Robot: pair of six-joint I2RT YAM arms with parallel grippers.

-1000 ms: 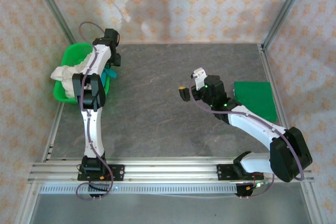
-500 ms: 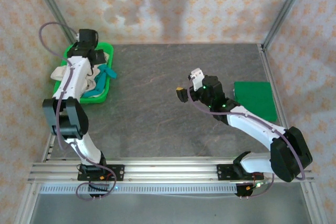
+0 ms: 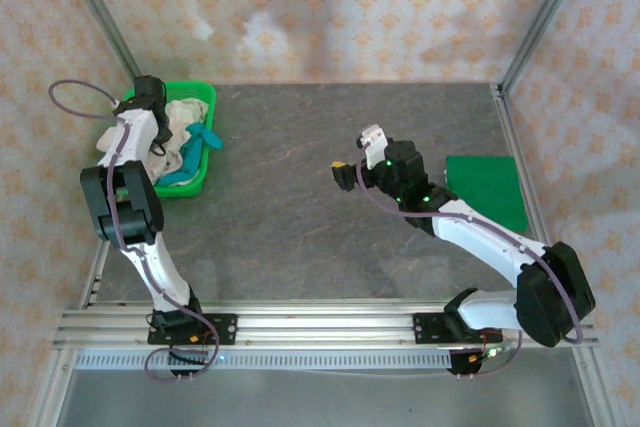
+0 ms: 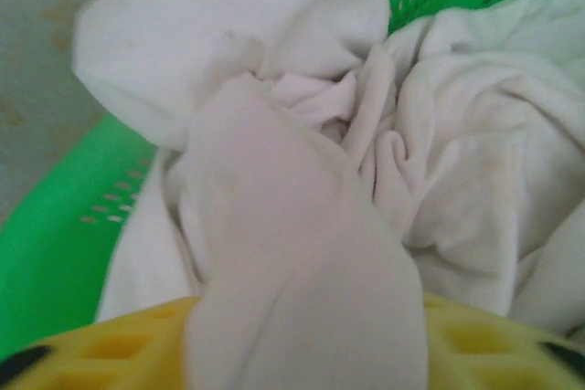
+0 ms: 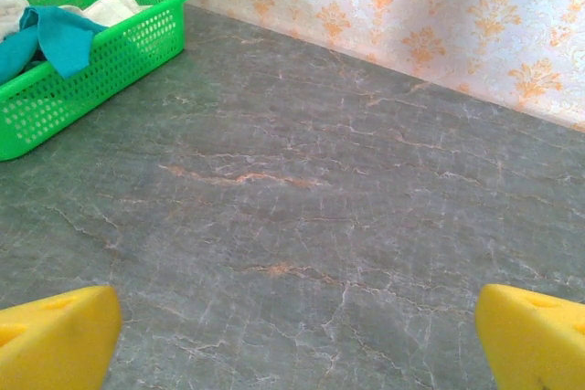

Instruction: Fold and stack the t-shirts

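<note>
My left claw is down inside the green basket, close to its left wall, with my left arm reaching over that side's rim. A thick fold of the cream t-shirts runs down between my yellow pads. The claw is partly closed around that fold, but I cannot tell whether it truly pinches the cloth or the cloth merely lies there. The rest of the cream cloth is bunched in the basket and spills over its left rim. The teal t-shirt lies at the basket's right side, one end draped over the right rim.

My right claw hovers well to the right of the basket, above the bare grey worktop. It is spread wide and has hold of nothing. A flat green mat lies farther right still.
</note>
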